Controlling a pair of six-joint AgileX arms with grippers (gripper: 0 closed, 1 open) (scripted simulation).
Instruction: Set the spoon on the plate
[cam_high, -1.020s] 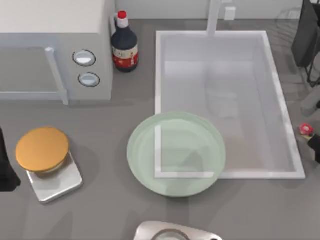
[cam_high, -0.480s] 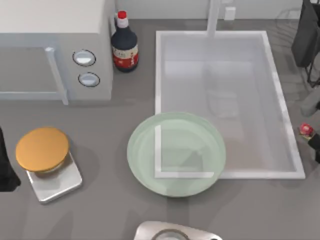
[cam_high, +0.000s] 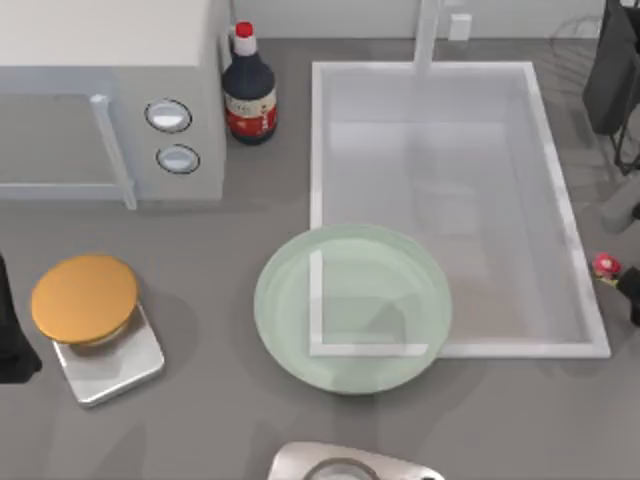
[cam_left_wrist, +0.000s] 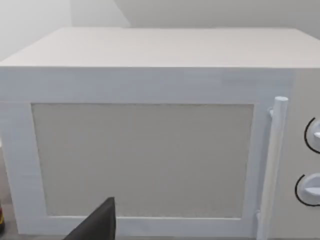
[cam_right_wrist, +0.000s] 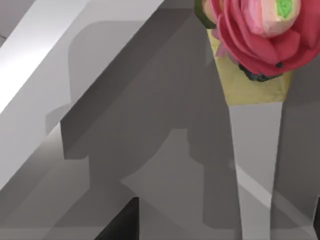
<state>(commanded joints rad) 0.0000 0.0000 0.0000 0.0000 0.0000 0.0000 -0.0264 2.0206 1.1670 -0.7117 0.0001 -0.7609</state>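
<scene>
Grey bench at centre frame carries our plate (cam_high: 352, 308), while the spoon (cam_right_wrist: 255, 145) sits at the far right edge by our right fingers (cam_high: 632, 292), handle running toward them; their grip we cannot tell

Top view straight down over table, left wrist facing microwave (cam_left_wrist: 150, 150) nearby, right wrist close on spoon (cam_right_wrist: 255, 150) handle.

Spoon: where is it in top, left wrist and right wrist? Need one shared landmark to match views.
Top view: the spoon, its red ornament, lies at the table's right edge, beside the sink's right rim.
Left wrist view: no spoon; the microwave faces the camera.
Right wrist view: ornament and white handle close up.
Shared landmark: the sink's white rim, in top and right wrist views.
</scene>
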